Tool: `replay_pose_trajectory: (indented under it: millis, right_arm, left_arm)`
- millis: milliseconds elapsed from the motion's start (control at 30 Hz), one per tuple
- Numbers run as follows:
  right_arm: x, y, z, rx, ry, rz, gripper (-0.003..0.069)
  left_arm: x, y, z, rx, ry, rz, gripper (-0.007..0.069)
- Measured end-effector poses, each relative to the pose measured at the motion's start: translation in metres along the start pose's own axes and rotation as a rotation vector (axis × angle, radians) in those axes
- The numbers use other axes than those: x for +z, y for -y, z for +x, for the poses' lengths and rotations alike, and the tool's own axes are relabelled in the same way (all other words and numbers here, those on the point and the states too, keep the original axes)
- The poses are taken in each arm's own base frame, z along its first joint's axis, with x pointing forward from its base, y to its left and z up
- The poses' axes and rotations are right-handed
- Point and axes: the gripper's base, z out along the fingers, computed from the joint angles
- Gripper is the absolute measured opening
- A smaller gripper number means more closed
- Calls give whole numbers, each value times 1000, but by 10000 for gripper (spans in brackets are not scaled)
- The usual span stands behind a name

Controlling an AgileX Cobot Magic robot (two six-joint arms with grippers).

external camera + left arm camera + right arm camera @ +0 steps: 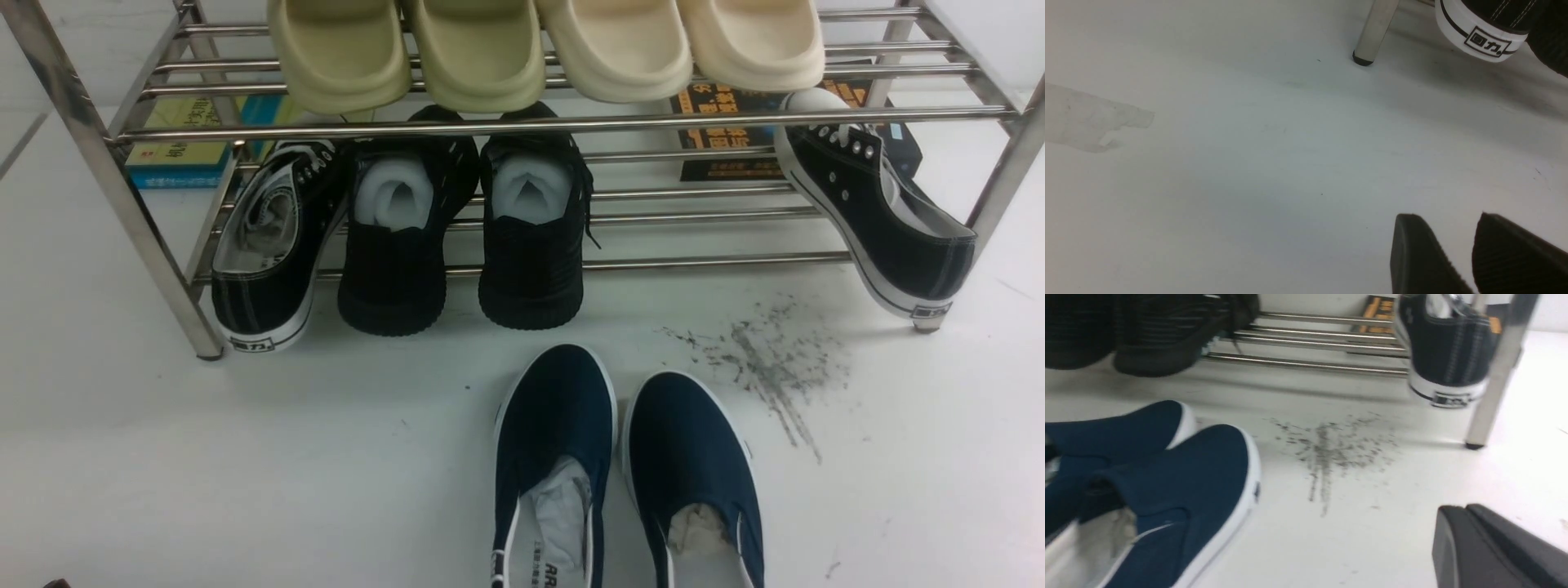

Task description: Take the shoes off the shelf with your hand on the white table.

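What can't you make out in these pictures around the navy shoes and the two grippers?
- Navy shoes: heels cut off by the front view's bottom edge; insole print only partly legible.
- Left gripper: only the fingertips show, apart; the rest is out of frame.
- Right gripper: blurred and cut off in the right wrist view.

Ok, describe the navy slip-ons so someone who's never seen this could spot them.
Find the steel shoe rack on the white table. In front of it, off the rack, lies the pair of slip-ons. They're navy with white sole rims and no laces, unlike the black shoes racked behind.
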Motion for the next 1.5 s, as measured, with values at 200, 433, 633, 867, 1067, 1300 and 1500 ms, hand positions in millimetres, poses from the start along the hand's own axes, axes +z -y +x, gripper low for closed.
replay_pose_trajectory:
  millis: [200, 433, 633, 867, 1067, 1300, 1500]
  right_arm:
    - [3, 6, 14, 19, -59, 86, 37]
    - [2, 6, 16, 22, -100, 91, 41]
    - [2, 6, 16, 19, -104, 93, 52]
    - [1, 9, 16, 39, -99, 150, 62]
    - [1, 9, 16, 43, -98, 159, 70]
    - [1, 9, 16, 43, -98, 159, 72]
    - [1, 9, 16, 43, -98, 159, 78]
  left_arm:
    - [0, 0, 0, 0, 0, 0, 242]
    - [0, 0, 0, 0, 0, 0, 242]
    - [0, 0, 0, 0, 0, 0, 242]
    - [0, 0, 0, 0, 0, 0, 242]
    - [0, 0, 0, 0, 0, 0, 242]
    - [0, 0, 0, 0, 0, 0, 242]
    - [0, 0, 0, 0, 0, 0, 242]
